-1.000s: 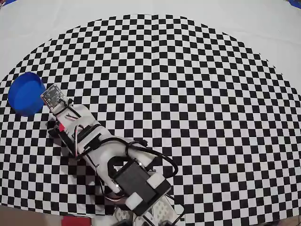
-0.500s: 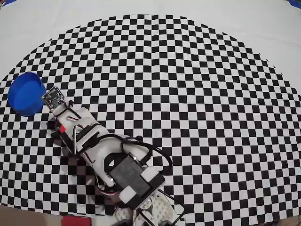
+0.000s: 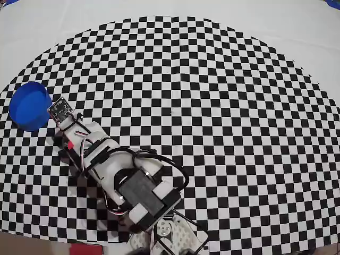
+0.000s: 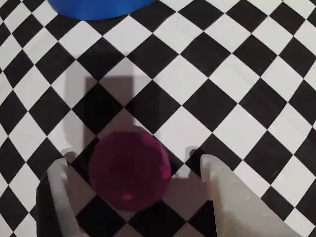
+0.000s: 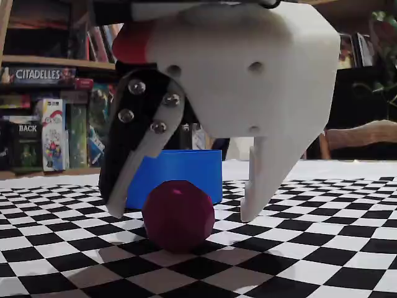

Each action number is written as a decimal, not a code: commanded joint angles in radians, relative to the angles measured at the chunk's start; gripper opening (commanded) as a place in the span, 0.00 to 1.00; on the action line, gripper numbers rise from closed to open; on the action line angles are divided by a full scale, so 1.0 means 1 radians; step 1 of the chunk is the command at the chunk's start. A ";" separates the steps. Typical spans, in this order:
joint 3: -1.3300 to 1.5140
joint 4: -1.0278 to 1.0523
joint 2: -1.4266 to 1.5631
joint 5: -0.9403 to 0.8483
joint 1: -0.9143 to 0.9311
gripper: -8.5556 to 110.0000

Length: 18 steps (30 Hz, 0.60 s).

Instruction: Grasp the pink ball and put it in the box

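Observation:
The pink ball (image 4: 129, 169) rests on the checkered mat (image 4: 232, 84), between the two white fingers (image 4: 232, 202) of my gripper (image 4: 133, 161). The gripper is open, with a gap on each side of the ball. In the fixed view the ball (image 5: 178, 214) sits low between the fingertips of the gripper (image 5: 181, 213), and the blue box (image 5: 177, 172) stands just behind it. From overhead the box (image 3: 29, 105) is at the far left, right beside the wrist end of the arm (image 3: 79, 138). The arm hides the ball there.
The arm's base (image 3: 170, 236) stands at the mat's near edge in the overhead view. White cloth (image 3: 297, 32) surrounds the checkered area. Shelves with game boxes (image 5: 43, 118) fill the background of the fixed view.
In the overhead view the arm's elbow and motor block have shifted left and away from the base. The wrist end has stayed beside the box.

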 commanded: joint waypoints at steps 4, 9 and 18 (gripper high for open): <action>-0.083 0.003 -0.014 0.003 0.000 0.33; -0.098 0.003 -0.034 0.003 0.000 0.33; -0.126 0.003 -0.072 0.003 0.000 0.33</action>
